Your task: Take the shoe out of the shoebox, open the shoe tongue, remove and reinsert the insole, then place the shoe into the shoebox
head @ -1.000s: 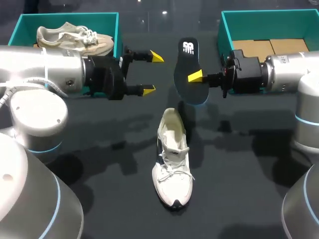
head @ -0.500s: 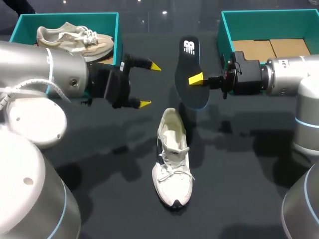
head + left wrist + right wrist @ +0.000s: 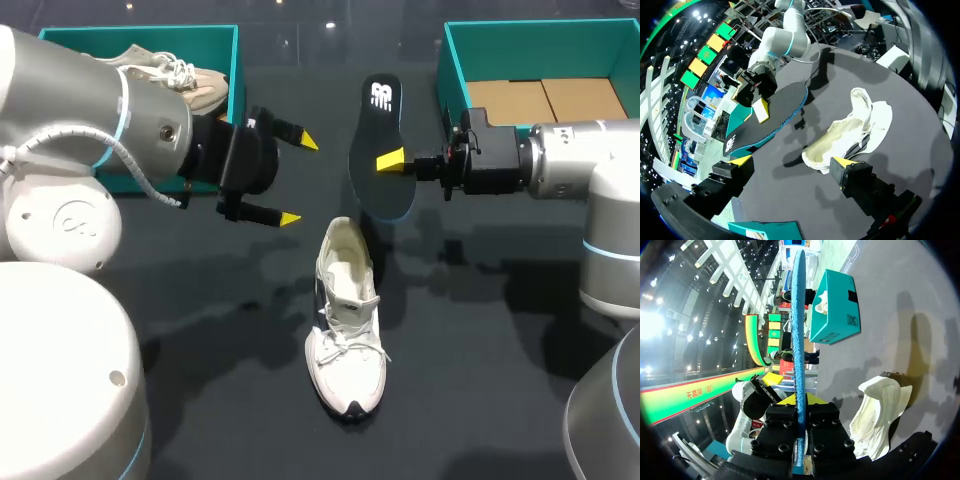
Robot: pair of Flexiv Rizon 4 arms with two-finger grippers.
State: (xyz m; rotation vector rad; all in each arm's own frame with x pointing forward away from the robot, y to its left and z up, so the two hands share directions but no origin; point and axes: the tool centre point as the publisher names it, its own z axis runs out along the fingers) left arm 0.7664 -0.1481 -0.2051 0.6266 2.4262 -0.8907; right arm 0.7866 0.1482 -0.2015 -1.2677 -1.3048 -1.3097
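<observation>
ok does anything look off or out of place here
Only the black blue-edged insole: it is out of the white lace-up shoe, held above the table in the right pincer. That fits the task; nothing looks spilled or damaged.

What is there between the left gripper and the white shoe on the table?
Nothing: the head view shows only bare table between the left gripper and the shoe.

Left gripper (image 3: 299, 180), fingers spread wide, points toward 3 o'clock, while right gripper (image 3: 392, 160), pointing toward 9 o'clock, clamps the insole (image 3: 378, 115).
</observation>
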